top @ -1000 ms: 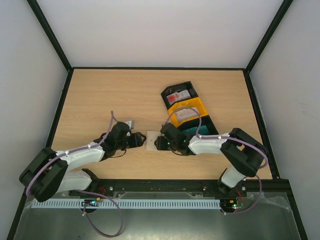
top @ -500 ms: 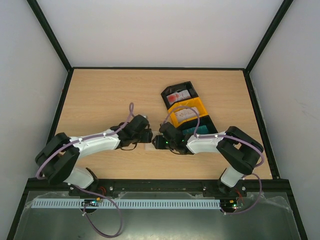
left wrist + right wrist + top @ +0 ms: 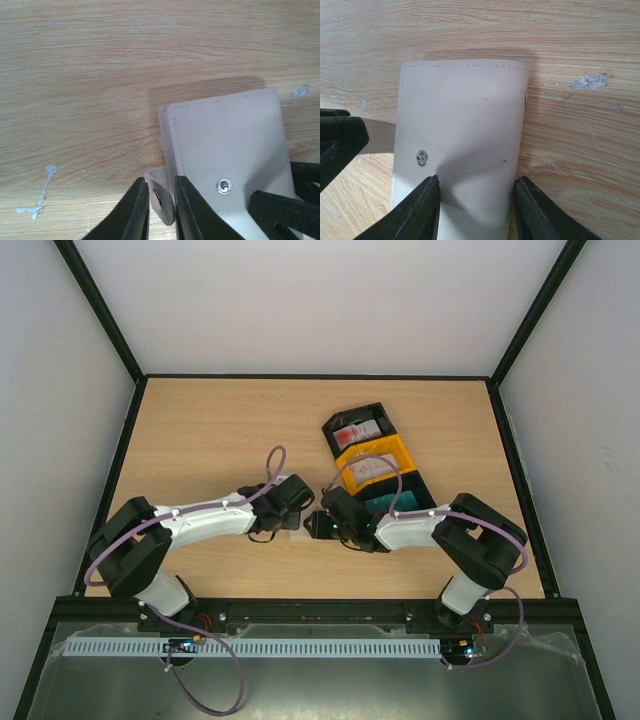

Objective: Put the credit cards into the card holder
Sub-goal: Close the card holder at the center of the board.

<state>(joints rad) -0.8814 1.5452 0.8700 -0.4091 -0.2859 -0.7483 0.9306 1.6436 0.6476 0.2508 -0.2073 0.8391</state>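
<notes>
- Evidently opening the card holder (image 3: 225, 145): folded flat (pale beige, stitched edge, silver stud (image 3: 224, 186) showing), middle of the surface (image 3: 75, 75), toward the near edge.
- Pinched at its snap tab (image 3: 161, 204) by the left hand (image 3: 161, 187); straddled by the right hand (image 3: 476, 182), fingers apart.
- Next, probably: lift tab, pin body down.

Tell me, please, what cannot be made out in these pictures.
- Top view: the card holder is almost wholly hidden beneath the left end effector and the right end effector; the credit cards in the bins are too small to read.
- Both wrist views: the bottom edge cuts off the holder's near end; folded, it hides its pockets.
- Right wrist: whether that end effector truly clamps the holder is unclear.
</notes>
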